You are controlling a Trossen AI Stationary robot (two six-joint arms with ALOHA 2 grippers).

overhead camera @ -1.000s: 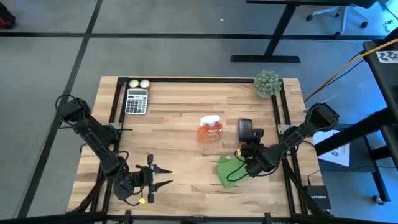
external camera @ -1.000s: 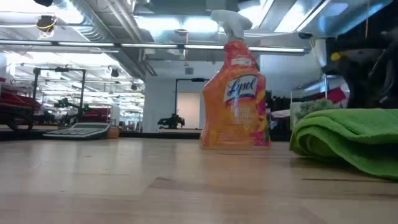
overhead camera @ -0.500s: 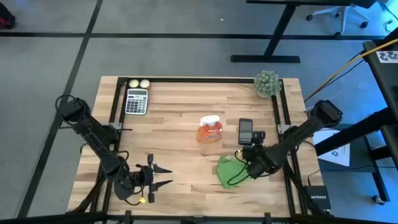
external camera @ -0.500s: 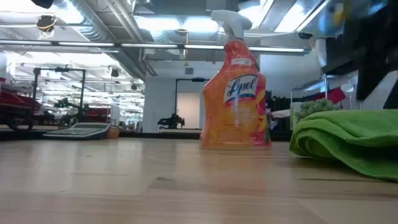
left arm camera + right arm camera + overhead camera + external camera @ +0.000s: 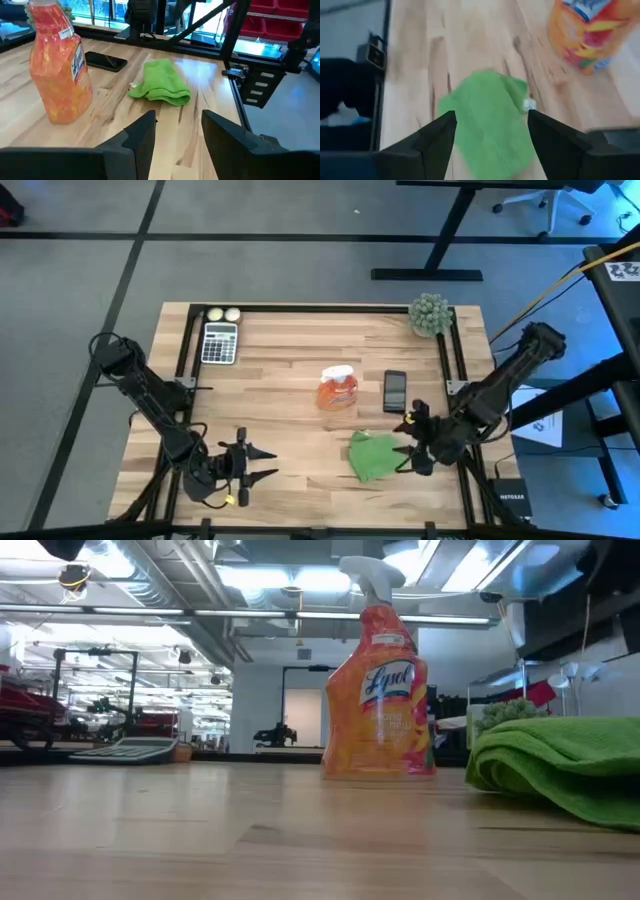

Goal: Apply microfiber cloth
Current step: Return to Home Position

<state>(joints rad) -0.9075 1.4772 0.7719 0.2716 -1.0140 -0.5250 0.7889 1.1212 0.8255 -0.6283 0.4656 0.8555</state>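
Note:
The bright green microfiber cloth lies bunched on the wooden table, near the front right; it also shows in the low view and in both wrist views. My right gripper stands open just right of the cloth and above it, its fingers framing the cloth without touching it. My left gripper waits open near the front left, pointing at the cloth. A black phone lies flat just beyond the cloth.
An orange spray bottle stands upright left of the phone. A calculator and two small balls sit at the far left, a spiky ball plant at the far right corner. Black rails edge the table.
My right gripper has drawn back from over the cloth and phone toward the table's right edge, leaving the phone uncovered and passing out of the low view. The cloth has stayed on the table.

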